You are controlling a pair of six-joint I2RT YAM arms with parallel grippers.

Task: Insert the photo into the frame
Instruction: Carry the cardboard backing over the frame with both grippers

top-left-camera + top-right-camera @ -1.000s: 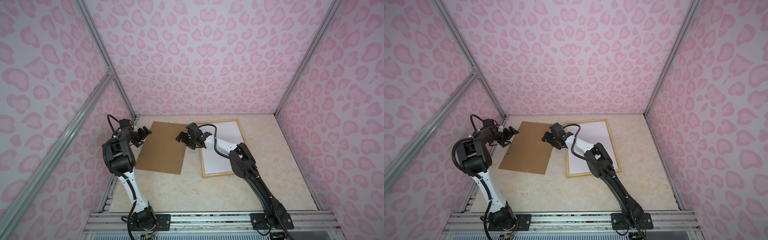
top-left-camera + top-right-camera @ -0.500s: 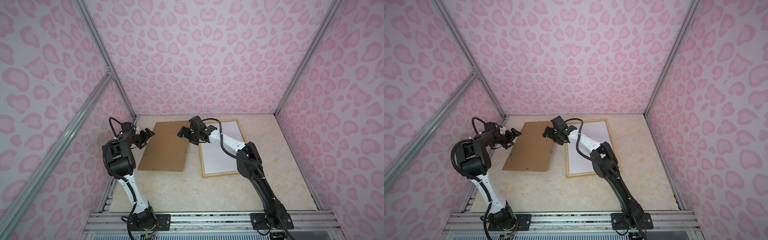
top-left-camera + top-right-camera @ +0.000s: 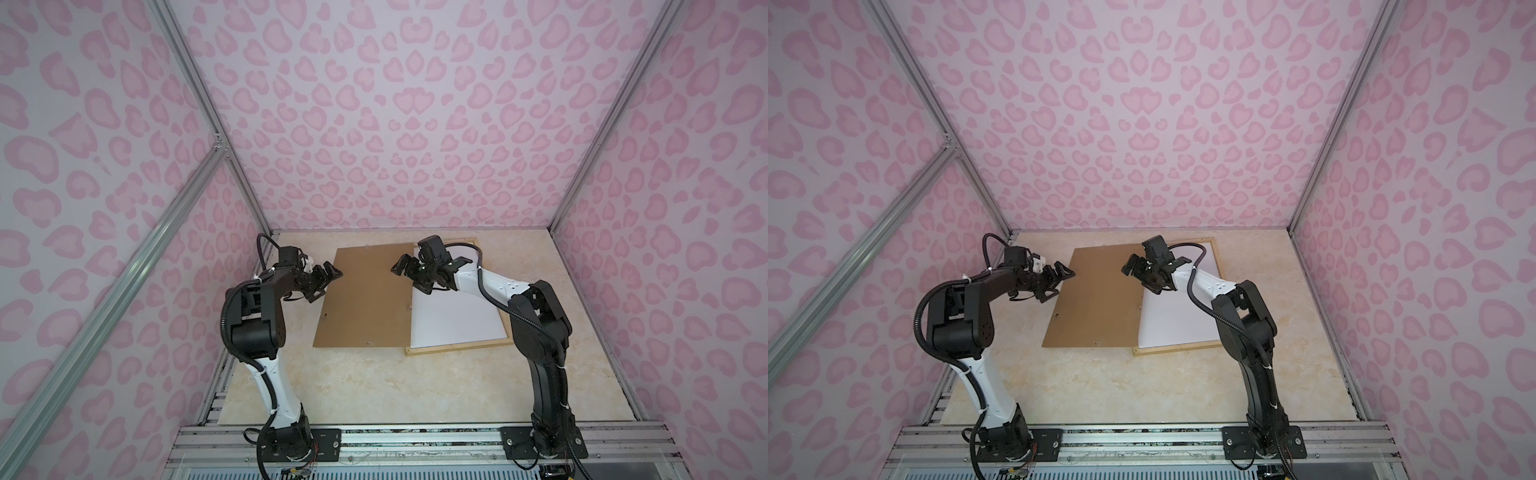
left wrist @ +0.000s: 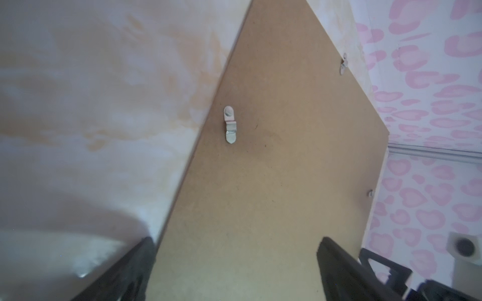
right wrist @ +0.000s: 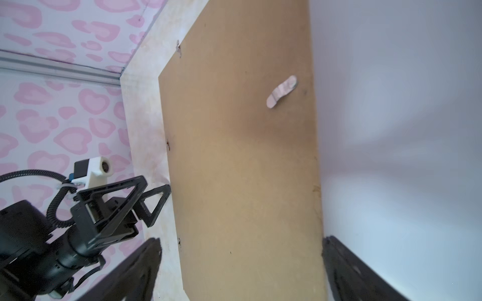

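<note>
Both grippers spread wide at the brown backing board, the frame just past the right fingers.

In both top views the left gripper (image 3: 328, 284) holds its fingers splayed at one edge of the flat backing board (image 3: 365, 303). The right gripper (image 3: 406, 277) is splayed over the opposite edge. The frame (image 3: 457, 346) lies behind and below those right fingers, with a plain white sheet (image 3: 453, 316) lying square inside it. In the left wrist view the board fills the gap between the spread fingers (image 4: 135, 271), with a metal clip (image 4: 230, 124) ahead of them. In the right wrist view the board's edge, overlapping the white sheet, runs towards one finger (image 5: 347, 271). The left gripper sits beside the other finger.
</note>
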